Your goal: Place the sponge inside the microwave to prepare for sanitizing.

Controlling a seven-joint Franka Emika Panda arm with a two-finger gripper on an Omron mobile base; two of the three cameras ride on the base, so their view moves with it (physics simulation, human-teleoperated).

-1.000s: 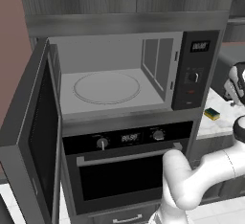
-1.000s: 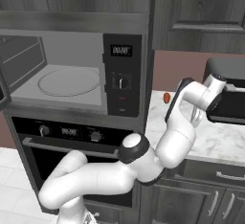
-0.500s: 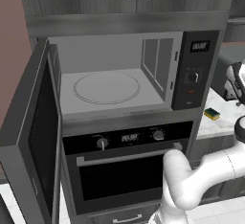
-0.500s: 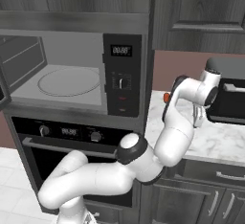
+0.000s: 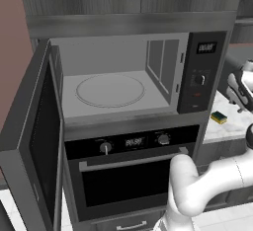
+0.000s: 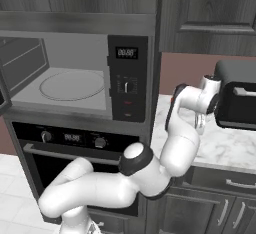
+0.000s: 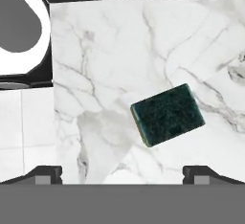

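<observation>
Sponge (image 7: 167,114) on counter (image 7: 105,74), ahead of open jaws.

- Light was even and flat across all three rendered views, with no visible lamp or glare.
- The microwave (image 5: 123,82) cavity read pale grey, dimmer toward its upper back wall.
- On the marble worktop (image 7: 119,50), the sponge (image 7: 167,114) cast only a faint soft shadow.
- Edges looked slightly blurry; no bending at the frame borders.

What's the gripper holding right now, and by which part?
Nothing. The gripper is open above the marble counter, and the sponge lies flat on the counter, green side up, clear of both fingertips.
</observation>
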